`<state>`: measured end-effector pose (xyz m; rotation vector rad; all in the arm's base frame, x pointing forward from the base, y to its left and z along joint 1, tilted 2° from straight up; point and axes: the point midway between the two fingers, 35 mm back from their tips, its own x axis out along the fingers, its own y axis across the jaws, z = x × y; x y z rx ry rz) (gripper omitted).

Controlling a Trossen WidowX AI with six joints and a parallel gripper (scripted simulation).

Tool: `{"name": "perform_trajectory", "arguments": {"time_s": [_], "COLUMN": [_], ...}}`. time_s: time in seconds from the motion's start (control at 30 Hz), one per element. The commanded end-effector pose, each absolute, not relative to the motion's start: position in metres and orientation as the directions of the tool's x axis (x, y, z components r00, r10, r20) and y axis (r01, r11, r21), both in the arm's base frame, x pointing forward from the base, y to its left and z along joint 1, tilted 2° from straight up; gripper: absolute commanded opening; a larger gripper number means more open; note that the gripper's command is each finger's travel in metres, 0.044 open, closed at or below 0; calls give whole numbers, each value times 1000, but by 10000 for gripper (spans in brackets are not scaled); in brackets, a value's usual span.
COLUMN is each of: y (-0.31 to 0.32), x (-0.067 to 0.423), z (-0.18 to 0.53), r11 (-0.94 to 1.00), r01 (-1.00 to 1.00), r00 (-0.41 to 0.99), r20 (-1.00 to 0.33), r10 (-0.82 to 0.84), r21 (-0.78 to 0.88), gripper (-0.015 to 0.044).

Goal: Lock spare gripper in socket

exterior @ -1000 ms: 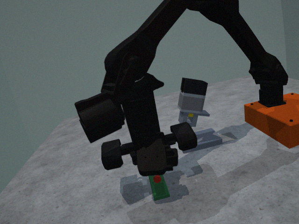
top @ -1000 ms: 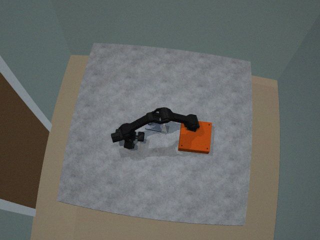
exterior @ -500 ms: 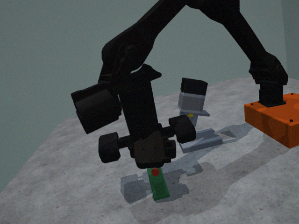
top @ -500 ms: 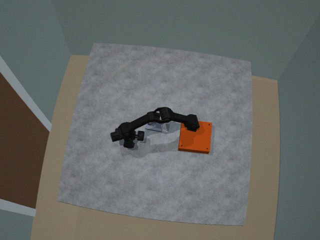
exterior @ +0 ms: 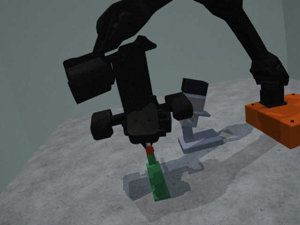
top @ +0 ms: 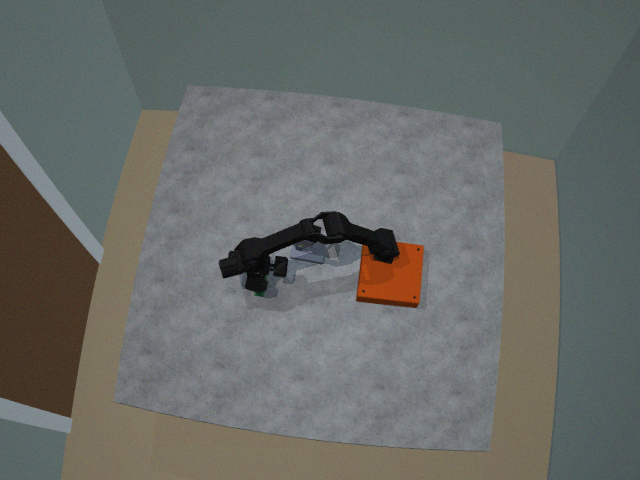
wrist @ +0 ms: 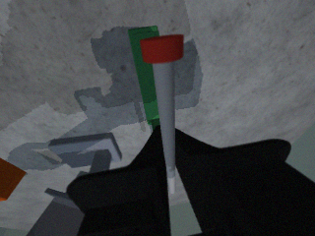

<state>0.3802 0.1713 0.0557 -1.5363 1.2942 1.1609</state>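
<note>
- Top view: arm reaches from orange base plate [top: 408, 297] across the grey table [top: 310, 155]. Tool [top: 254, 281] hangs nose-down over a green rest [top: 260, 293]. Mount [top: 305, 253] sits betw. tool and base, partly hidden under the arm. Pin not discernible here.
- Exterior view: tool is clenched on the lock pin [exterior: 150, 150], red head toward the camera, just over the rest's near end. Pin appears lifted; contact w/ rest can't be ruled out. Spare gripper [exterior: 194, 87], a black block, sits atop the mount, apparently docked in the socket.
- Wrist view: grey pin shaft runs out from betw. the fingers, firmly pinched; rest lies on the table beyond.
- Progress, as judged: pin out, spare gripper docked. Left to do: carry pin to mount, push through socket and spigot, release, back off.
</note>
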Motion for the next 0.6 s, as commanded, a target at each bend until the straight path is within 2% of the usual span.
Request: {"name": "perform_trajectory", "arguments": {"time_s": [0.0,0.33,0.57], "y": [171,171,172], "x": [380,380,363], "z": [54,55,60], "r11": [-158,-140,-131], "r01": [-987,-990,-991], "r00": [53,52,49], "r20": [-965,-965,-965], "r10": [-256,-257,-256], "r21": [-13,-16,-15], "gripper": [0,7,0]}}
